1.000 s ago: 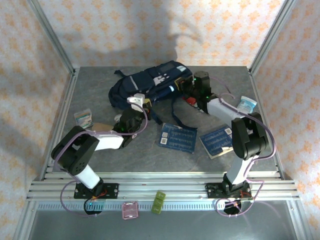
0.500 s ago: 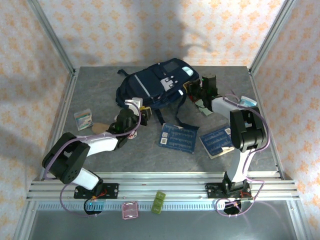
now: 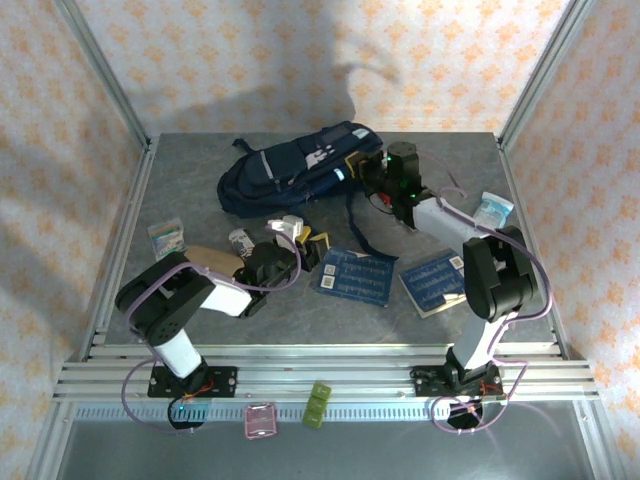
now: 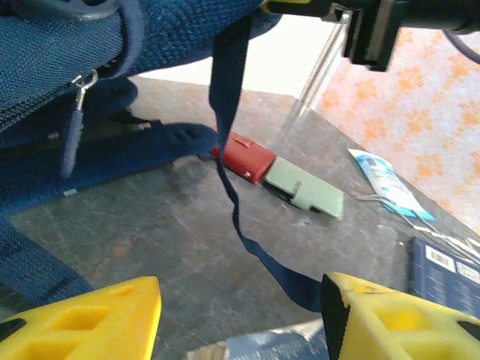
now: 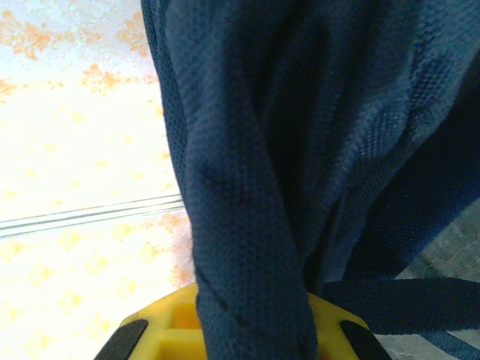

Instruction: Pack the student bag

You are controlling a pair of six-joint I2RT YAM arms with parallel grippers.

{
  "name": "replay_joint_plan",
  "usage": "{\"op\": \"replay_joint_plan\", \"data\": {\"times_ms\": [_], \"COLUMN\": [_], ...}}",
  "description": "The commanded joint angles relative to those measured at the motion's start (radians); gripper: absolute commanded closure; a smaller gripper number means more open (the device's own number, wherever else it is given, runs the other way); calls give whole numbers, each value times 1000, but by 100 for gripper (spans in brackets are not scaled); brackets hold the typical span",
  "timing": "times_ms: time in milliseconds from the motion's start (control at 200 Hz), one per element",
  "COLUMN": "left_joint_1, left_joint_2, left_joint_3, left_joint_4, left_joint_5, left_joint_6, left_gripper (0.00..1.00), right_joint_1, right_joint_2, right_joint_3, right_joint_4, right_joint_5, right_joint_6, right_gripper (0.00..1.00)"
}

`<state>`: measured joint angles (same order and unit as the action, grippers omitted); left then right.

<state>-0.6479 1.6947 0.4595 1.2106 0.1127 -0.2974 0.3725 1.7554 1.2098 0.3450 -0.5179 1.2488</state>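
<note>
The student bag [image 3: 290, 170], navy with a white stripe, lies at the back of the table. My right gripper [image 3: 362, 168] is shut on its right end; in the right wrist view a fold of navy fabric [image 5: 247, 187] runs down between the yellow jaws of this gripper [image 5: 251, 330]. My left gripper [image 3: 305, 240] is open just in front of the bag, clear of it. In the left wrist view its yellow fingers [image 4: 82, 319] stand wide apart with bare table between them. The bag [image 4: 60, 60] and a hanging strap [image 4: 229, 112] are above them.
Two blue patterned books [image 3: 357, 275] [image 3: 435, 280] lie in front of the bag. A red case [image 4: 244, 157] and a green card [image 4: 304, 187] rest by the strap. A small box [image 3: 167, 237] sits at left, a blue packet [image 3: 494, 208] at right.
My left gripper has opened, let go of the bag and drawn back toward the books. The bag was swung up and right by the right gripper, then came back down.
</note>
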Motion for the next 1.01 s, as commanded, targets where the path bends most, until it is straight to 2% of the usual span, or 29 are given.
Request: {"op": "replay_joint_plan", "data": {"times_ms": [0,170,365,621,721,791,841,901,951,981,1001], "left_joint_1": [4,41,86,124,138,143,147,146,147,149,148], "left_joint_2": [51,146,197,239,246,246,242,237,232,230,228], "left_joint_3": [0,29,68,146,165,175,177,169,159,151,145], "left_joint_4": [244,373,429,395,386,368,350,349,349,348,348], "left_joint_5": [-96,-102,-75,-61,-44,-50,-59,-70,-79,-84,-89], "left_joint_6": [51,69,97,128,128,127,123,120,112,108,102], "left_gripper": [41,41,43,48,59,77,79,89,93,100,100], "right_joint_1": [31,49,68,80,80,80,81,80,80,80,80], "right_joint_2": [-57,-54,-54,-51,-48,-50,-50,-51,-50,-50,-51], "right_joint_3": [40,35,29,8,6,3,1,2,4,4,4], "right_joint_4": [132,152,167,195,195,195,193,193,187,187,187], "right_joint_5": [-14,-26,-34,-46,-51,-51,-49,-47,-44,-42,-41], "right_joint_6": [27,38,43,57,58,57,55,52,49,49,49], "right_gripper": [100,100,100,100,100,100,100,100,100,100,100]}}
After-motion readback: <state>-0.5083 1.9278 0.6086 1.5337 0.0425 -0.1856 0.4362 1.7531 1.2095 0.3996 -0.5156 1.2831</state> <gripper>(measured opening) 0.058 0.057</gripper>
